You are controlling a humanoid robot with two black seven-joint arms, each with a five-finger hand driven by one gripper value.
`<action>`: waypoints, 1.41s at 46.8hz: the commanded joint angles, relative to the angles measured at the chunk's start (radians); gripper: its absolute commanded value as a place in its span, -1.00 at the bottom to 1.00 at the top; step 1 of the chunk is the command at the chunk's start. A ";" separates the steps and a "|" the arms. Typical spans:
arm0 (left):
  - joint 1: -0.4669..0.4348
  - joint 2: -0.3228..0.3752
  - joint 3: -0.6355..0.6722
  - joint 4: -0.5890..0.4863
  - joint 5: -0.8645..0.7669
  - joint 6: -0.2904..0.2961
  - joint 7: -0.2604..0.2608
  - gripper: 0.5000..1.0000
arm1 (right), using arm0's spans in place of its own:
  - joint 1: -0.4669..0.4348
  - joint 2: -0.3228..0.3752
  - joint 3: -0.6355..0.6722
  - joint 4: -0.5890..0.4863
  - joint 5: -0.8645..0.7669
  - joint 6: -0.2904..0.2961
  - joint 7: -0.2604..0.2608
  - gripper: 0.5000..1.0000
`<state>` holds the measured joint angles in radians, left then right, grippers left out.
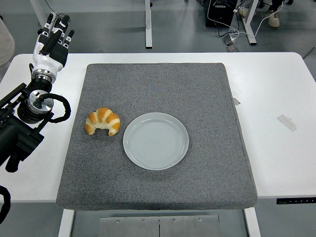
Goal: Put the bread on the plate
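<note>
Views: one only, head view; nothing to be sharing with a second.
Position: sitting high on the robot's side, well above the white table (276,89).
Facing: looking forward and down toward 12 o'clock; near edge lying at 6.
Coverage: taking in the whole grey mat (158,133), floor and desk legs (148,24) showing at 12.

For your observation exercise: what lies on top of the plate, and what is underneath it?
Nothing lies on the plate; its surface is bare. The croissant sits beside it on the grey mat, not touching. The plate rests on that mat; the patch of mat beneath is covered.
</note>
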<state>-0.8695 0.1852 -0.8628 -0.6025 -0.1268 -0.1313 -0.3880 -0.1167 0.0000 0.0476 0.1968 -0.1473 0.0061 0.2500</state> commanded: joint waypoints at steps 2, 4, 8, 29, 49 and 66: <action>-0.014 0.005 -0.002 0.000 0.021 -0.017 -0.005 0.98 | 0.000 0.000 0.000 0.003 0.000 0.000 0.000 1.00; -0.017 0.011 -0.007 0.000 0.027 -0.021 -0.015 0.98 | 0.000 0.000 0.001 0.009 0.000 0.000 0.000 1.00; -0.031 0.026 0.001 0.000 0.033 -0.033 -0.049 0.98 | 0.000 0.000 0.001 0.010 0.000 0.000 0.000 1.00; -0.066 0.194 0.157 -0.002 0.360 -0.332 -0.058 0.97 | 0.000 0.000 0.001 0.021 0.000 0.000 0.000 1.00; -0.194 0.303 0.373 -0.014 0.722 -0.432 -0.146 0.97 | 0.000 0.000 -0.002 0.027 0.000 0.000 0.000 1.00; -0.306 0.318 0.717 -0.019 1.075 -0.441 -0.223 0.96 | 0.000 0.000 -0.003 0.026 0.000 0.000 0.000 1.00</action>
<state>-1.1653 0.5035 -0.1953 -0.6205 0.9130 -0.5761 -0.6115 -0.1165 0.0000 0.0444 0.2232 -0.1472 0.0063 0.2499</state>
